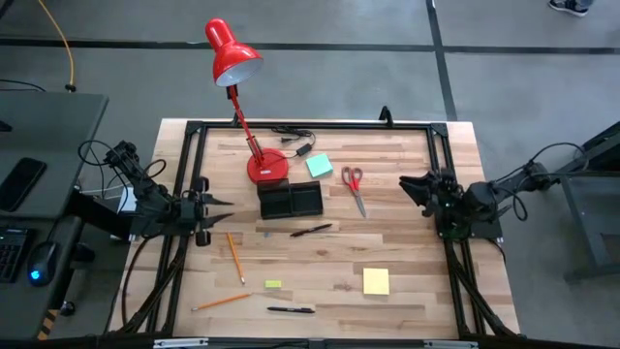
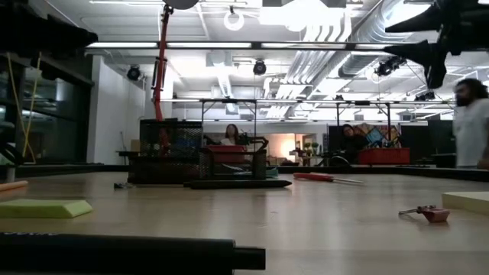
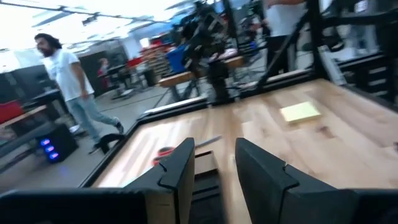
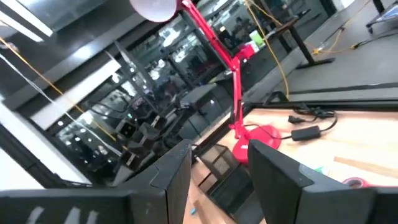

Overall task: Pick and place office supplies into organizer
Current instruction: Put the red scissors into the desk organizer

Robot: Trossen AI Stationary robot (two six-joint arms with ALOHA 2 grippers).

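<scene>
The black organizer (image 1: 291, 201) stands mid-table, in front of the red lamp's base. Red-handled scissors (image 1: 354, 186) and a teal sticky pad (image 1: 319, 166) lie flat to its right. A black pen (image 1: 310, 231) lies just in front of it. Nearer the front edge lie two orange pencils (image 1: 234, 257), a small yellow-green piece (image 1: 273, 284), another pen (image 1: 291, 310) and a yellow sticky pad (image 1: 376, 281). My left gripper (image 3: 214, 168) hovers open at the table's left edge. My right gripper (image 4: 221, 168) hovers open at the right edge. Both point inward, with nothing between their fingers.
A red desk lamp (image 1: 242, 97) stands at the far middle on its round base (image 4: 258, 135), beside a black cable with plug (image 4: 305, 132). A black frame runs along the table's edges. People show in the room beyond the table.
</scene>
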